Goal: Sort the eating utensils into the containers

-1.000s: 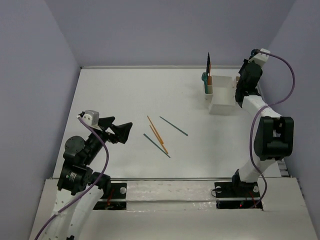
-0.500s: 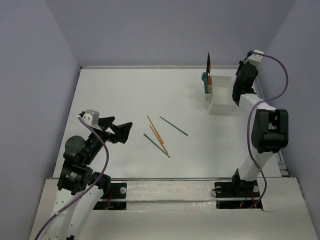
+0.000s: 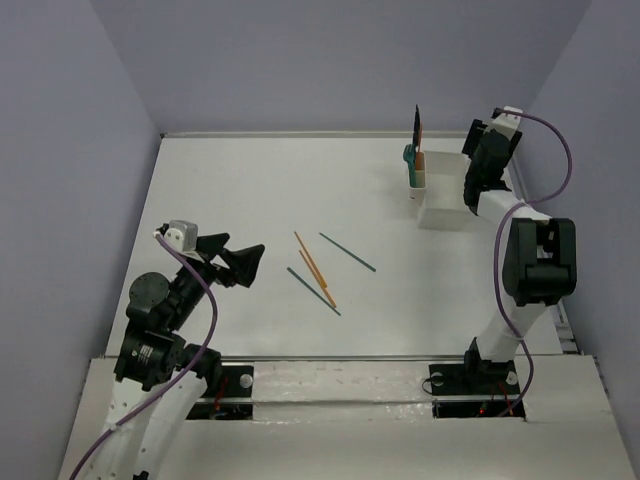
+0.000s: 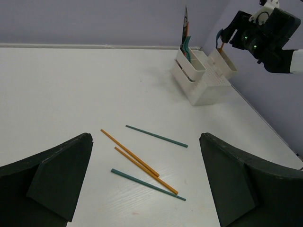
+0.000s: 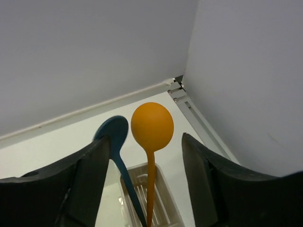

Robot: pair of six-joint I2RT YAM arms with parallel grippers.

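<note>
Right jaws are spread apart, either side of an orange spoon (image 5: 152,124) and a dark blue spoon (image 5: 112,133) that stand (bowls up) in the white caddy's (image 3: 440,215) end cup. Left jaws also gape wide, holding nothing, above the worktop (image 3: 250,190) near four loose chopsticks (image 4: 129,152).

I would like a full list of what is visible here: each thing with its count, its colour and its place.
Table: one, white, under everything.
White plastic caddy: one, white, far right of table.
Orange plastic chopsticks: two, orange, lying side by side mid-table.
Teal plastic chopsticks: two, dark teal, one each side of the orange pair.
Orange round-bowled spoon: one, orange, upright in caddy's right end cup.
Blue round-bowled spoon: one, blue, same cup.
Other upright utensils: about three, dark, teal, orange, caddy's left end cup.
Left gripper: one, black, open, near left.
Right gripper: one, black, open, flanking the two spoons.
</note>
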